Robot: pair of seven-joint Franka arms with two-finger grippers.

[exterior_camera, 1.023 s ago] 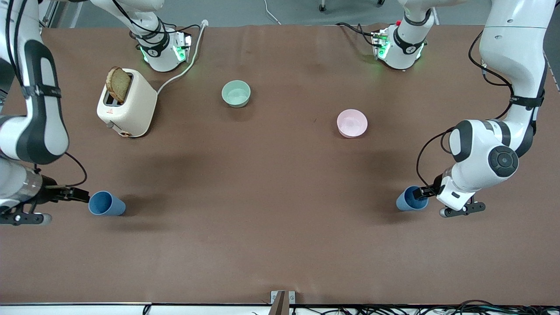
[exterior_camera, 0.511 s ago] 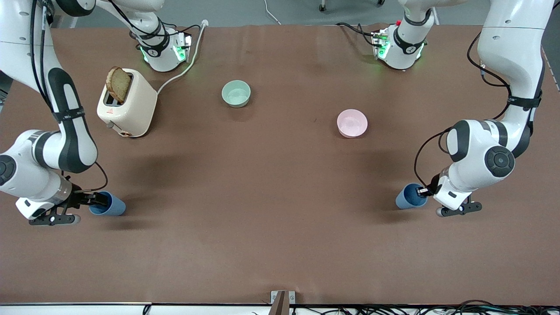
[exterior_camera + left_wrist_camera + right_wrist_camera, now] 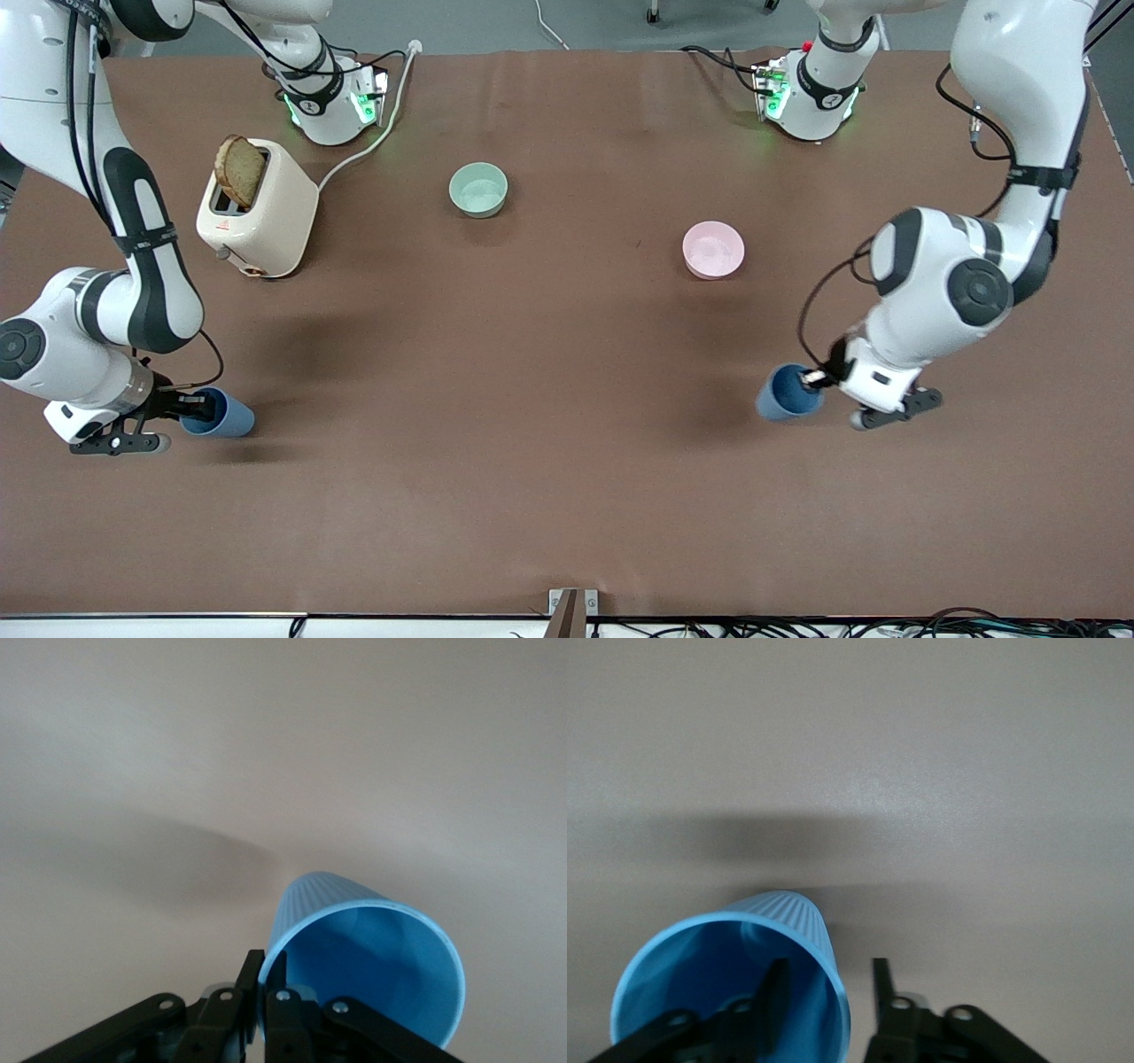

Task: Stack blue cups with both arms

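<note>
Two grippers sit at the cups' rims. The left gripper (image 3: 813,379) has pinched the wall of its blue cup (image 3: 784,392) at the rim, one finger inside and one outside with the pads pressed together on the plastic, as the left wrist view (image 3: 264,1005) shows on that cup (image 3: 368,970). The right gripper (image 3: 197,408) straddles the rim of the other blue cup (image 3: 221,415); in the right wrist view (image 3: 826,997) one finger stands inside that cup (image 3: 735,979) and one outside with a clear gap, so the jaws are not yet closed on the wall. Both cups look light, thin-walled and ribbed, likely a little flexible at the lip and smooth, so a gentle rim pinch suits them; a hard squeeze could deform the mouth and hinder nesting. On the front view's clock face, the left arm's cup lies at about four o'clock from table centre and seems tipped in the grip, whether off the table I cannot tell; the right arm's cup lies at about eight o'clock, resting on the table. Each arm drops from its base at about half past one (left arm) or half past ten (right arm), elbows outward, and bends its wrist inward toward its cup.
</note>
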